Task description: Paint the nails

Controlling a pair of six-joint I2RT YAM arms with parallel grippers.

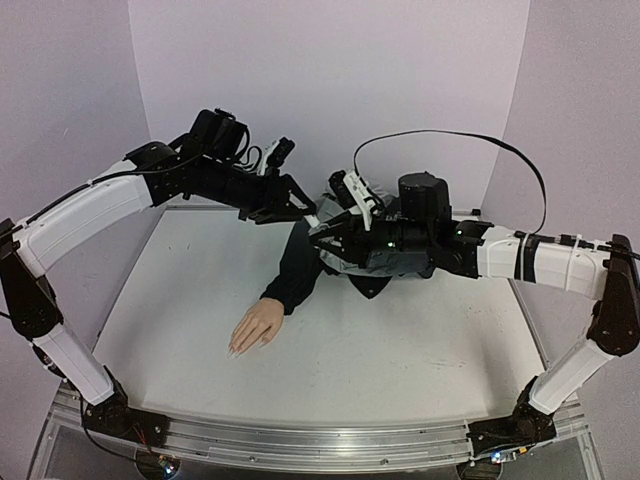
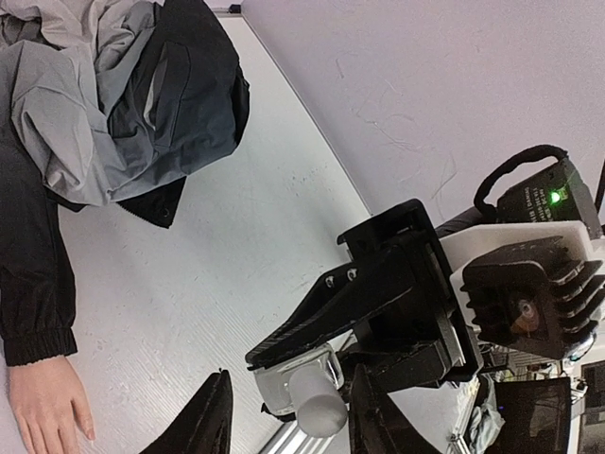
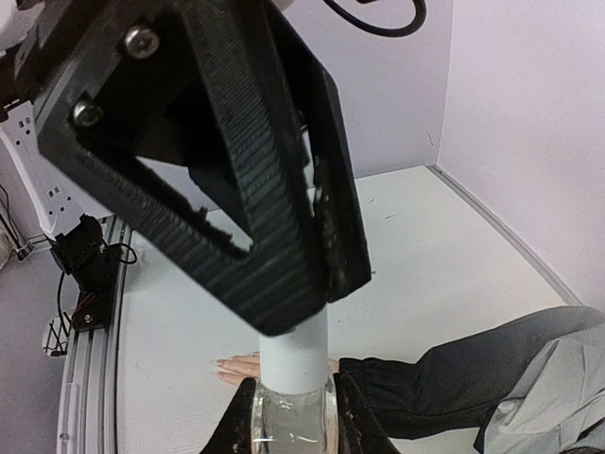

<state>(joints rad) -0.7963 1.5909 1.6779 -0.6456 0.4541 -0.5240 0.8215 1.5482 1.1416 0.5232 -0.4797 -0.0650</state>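
Observation:
The flesh-coloured mannequin hand [image 1: 255,328] lies palm down on the white table, its dark sleeve [image 1: 295,270] running back to the right. Its pale nails [image 3: 216,363] show at the fingertips, unpainted as far as I can tell. My right gripper [image 3: 294,378] is shut on a clear glass bottle [image 3: 288,421] with a white cap [image 3: 293,355], held in the air above the sleeve. My left gripper [image 2: 293,371] straddles that cap [image 2: 319,405] with its jaws open; one finger is near it, the other stands clear. In the top view both grippers meet at the back centre [image 1: 312,222].
A heap of grey and dark clothing [image 2: 104,104] lies behind the sleeve at the back of the table [image 1: 420,340]. Lilac walls enclose the back and both sides. An aluminium rail [image 1: 300,445] runs along the near edge.

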